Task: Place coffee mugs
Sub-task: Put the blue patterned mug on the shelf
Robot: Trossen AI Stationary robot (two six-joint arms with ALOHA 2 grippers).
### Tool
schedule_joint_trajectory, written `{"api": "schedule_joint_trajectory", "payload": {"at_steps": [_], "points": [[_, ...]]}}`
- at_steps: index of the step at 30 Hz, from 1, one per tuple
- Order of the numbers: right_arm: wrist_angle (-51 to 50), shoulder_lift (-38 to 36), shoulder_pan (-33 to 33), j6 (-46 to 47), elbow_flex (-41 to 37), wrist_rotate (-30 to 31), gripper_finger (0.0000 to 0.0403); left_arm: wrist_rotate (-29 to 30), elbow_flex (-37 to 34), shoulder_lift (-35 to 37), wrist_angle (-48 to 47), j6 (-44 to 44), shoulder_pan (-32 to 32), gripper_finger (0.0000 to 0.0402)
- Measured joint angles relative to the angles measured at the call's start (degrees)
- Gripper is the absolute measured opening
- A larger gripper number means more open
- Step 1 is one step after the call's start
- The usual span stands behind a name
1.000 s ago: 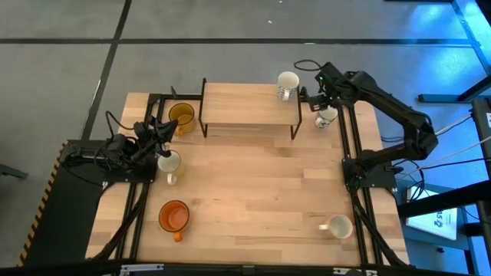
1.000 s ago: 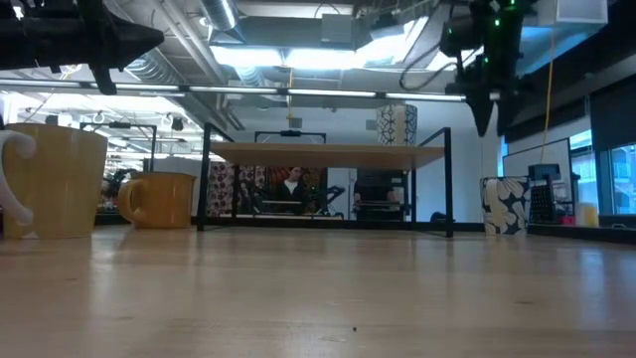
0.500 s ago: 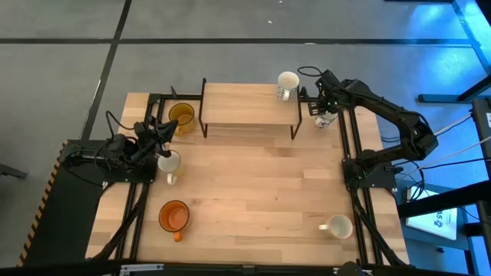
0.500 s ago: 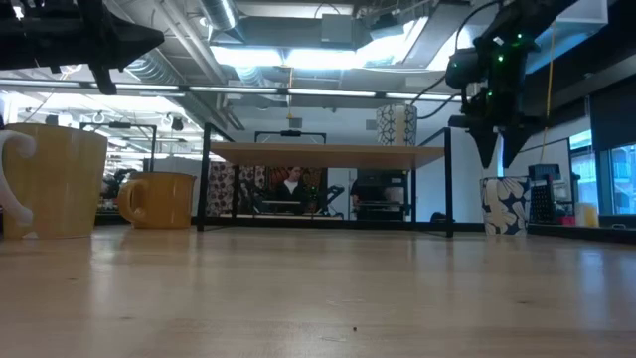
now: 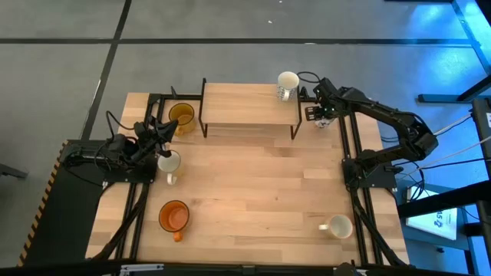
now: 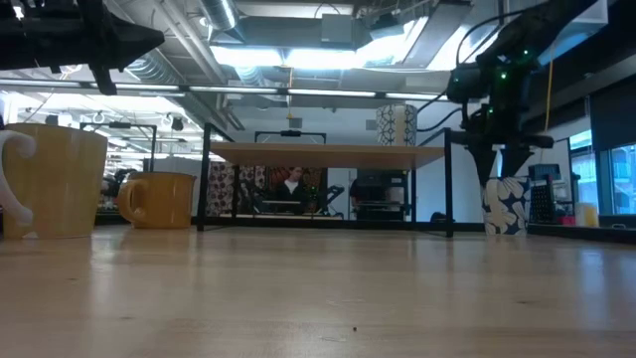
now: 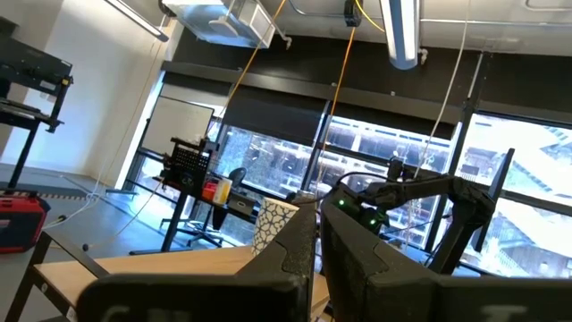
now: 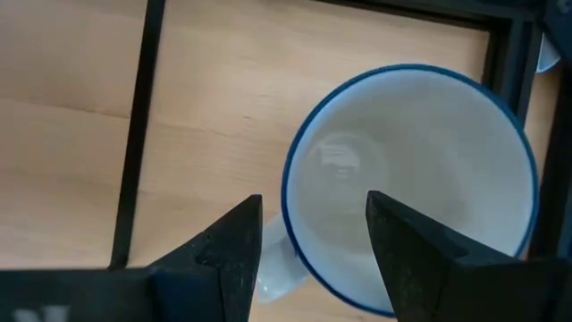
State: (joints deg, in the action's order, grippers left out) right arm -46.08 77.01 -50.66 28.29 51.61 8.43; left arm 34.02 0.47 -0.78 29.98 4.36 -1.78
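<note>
A white mug with a dark pattern and a blue rim (image 8: 411, 188) stands upright on the table just right of the wooden rack (image 5: 249, 106); it also shows in the low view (image 6: 505, 207). My right gripper (image 8: 313, 241) hangs open right above it, pointing down. One finger is over the mug's hollow and the other outside, near the handle (image 8: 273, 273). In the low view the fingertips (image 6: 494, 175) end at about rim height. A second patterned mug (image 5: 288, 83) stands on the rack's top. My left gripper (image 5: 159, 132) rests shut at the table's left edge.
An amber mug (image 5: 182, 115) stands left of the rack and a white mug (image 5: 169, 162) stands beside my left gripper. An orange mug (image 5: 174, 217) is at the near left and another white mug (image 5: 337, 227) at the near right. The rack's black legs (image 8: 134, 134) stand close to my right gripper.
My right gripper has come down from above rack height onto the patterned mug right of the rack, staying open. It has shifted slightly toward the rack. The mug has not moved.
</note>
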Motion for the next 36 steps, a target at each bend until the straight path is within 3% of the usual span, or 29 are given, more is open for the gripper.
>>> {"api": "schedule_joint_trajectory", "payload": {"at_steps": [10, 25, 36], "points": [[3.6, 0.0, 0.0, 0.0, -3.4, -0.1, 0.0182, 0.0, 0.0, 0.0, -0.8, 0.0, 0.0, 0.0015], [3.6, 0.0, 0.0, -3.2, -4.3, -0.8, 0.0017, 0.0, 0.0, 0.0, -0.9, 0.0, 0.0, 0.0015], [-2.9, -1.8, 2.7, -6.1, -1.2, -1.6, 0.0007, 0.0, 0.0, 0.0, -0.9, 0.0, 0.0, 0.0015]]}}
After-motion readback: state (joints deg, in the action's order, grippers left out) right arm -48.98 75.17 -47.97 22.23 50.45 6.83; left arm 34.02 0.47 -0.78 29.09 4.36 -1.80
